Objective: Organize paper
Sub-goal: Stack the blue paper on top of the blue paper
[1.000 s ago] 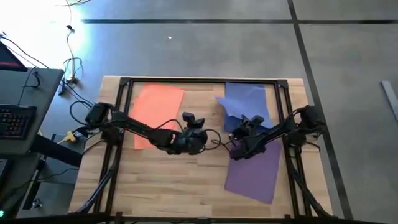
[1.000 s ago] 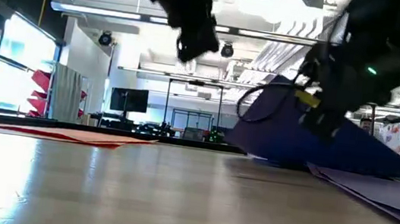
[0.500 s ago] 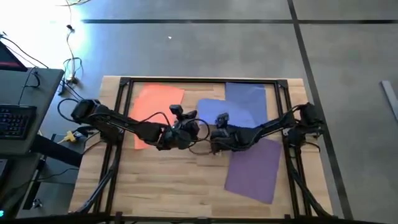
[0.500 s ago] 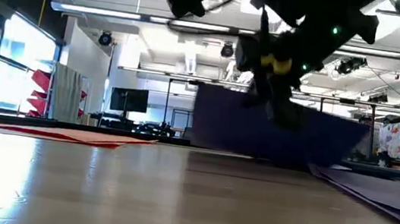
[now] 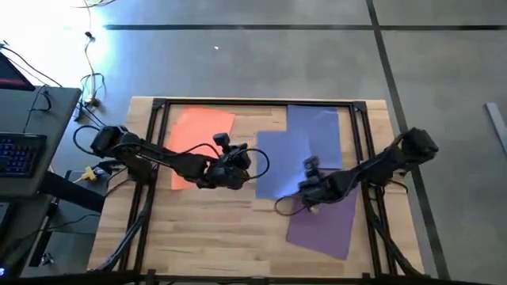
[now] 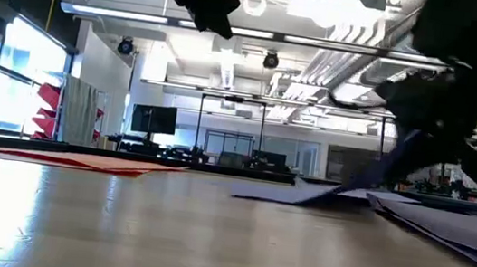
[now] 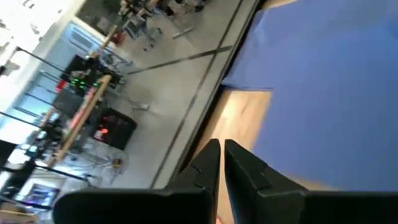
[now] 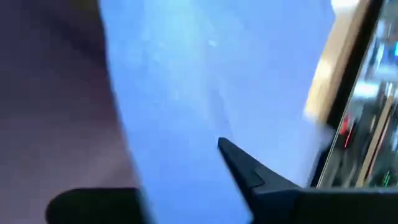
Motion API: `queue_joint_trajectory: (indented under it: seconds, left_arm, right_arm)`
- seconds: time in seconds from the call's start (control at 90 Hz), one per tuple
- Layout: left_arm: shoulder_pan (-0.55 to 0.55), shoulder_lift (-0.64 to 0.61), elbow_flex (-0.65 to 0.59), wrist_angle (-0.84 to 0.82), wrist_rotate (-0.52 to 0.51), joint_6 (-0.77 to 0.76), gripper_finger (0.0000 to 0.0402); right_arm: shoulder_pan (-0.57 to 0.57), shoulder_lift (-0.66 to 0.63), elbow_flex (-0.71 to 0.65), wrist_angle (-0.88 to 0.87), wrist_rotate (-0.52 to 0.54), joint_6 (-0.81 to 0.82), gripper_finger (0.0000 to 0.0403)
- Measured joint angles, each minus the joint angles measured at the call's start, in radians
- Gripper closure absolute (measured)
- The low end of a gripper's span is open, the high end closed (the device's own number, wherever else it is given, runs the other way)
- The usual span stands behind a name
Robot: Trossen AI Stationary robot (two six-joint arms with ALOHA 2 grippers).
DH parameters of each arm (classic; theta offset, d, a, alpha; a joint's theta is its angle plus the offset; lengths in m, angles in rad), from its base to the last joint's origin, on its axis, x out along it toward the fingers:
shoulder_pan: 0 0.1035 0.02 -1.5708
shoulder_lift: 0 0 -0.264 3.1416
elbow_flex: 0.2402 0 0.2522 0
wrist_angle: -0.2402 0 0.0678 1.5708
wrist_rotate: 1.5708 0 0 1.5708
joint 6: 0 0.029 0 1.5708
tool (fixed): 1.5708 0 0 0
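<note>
A blue sheet of paper [image 5: 281,162] lies at the table's middle, its right near part raised [image 6: 378,173]. My right gripper [image 5: 305,194] is shut on it there, over the purple paper [image 5: 325,226], which lies flat at the near right. More blue paper [image 5: 315,120] lies flat at the far right, and orange paper [image 5: 202,131] at the far left. My left gripper [image 5: 238,162] hangs shut above the table, just left of the middle blue sheet, with nothing between its fingers [image 7: 211,158]. My right gripper has the blue sheet by its near edge [image 8: 205,168], close to the right corner. The paper runs beside one finger [image 8: 249,171] and hides part of the other. That edge is lifted off the table [image 6: 389,166]; the rest of the sheet slopes down and lies on the wood.
A black frame [image 5: 158,158] runs round the table's working area. A desk with a keyboard [image 5: 20,150] stands off the table's left side. Bare wood [image 5: 214,229] shows at the near left.
My right gripper carried the blue sheet off the far right pile toward the table's middle, then drew back toward the near right and down. The sheet, held up high half a second ago, now lies mostly flat at the middle. My left gripper shifted left, toward the orange paper.
</note>
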Motion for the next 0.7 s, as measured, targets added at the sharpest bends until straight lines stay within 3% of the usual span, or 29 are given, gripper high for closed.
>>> queue_joint_trajectory:
  seconds: [0.1,0.233,0.511,0.7]
  left_arm:
    - [0.002,0.0,0.0,0.0,0.022,0.0,0.0402]
    - [0.008,0.0,0.0,0.003,0.035,-0.001,0.0402]
    - [0.003,0.016,0.0,0.003,0.047,-0.025,0.0402]
    - [0.017,0.019,0.0,0.004,0.092,-0.032,0.0402]
  right_arm:
    - [-0.018,-0.047,-0.01,0.025,0.054,0.006,0.0403]
    - [-0.085,-0.082,0.053,-0.071,0.172,0.03,0.0403]
    - [-0.263,-0.089,0.065,-0.149,-0.046,-0.197,0.0403]
    - [-0.27,-0.092,0.065,-0.165,0.005,-0.575,0.0403]
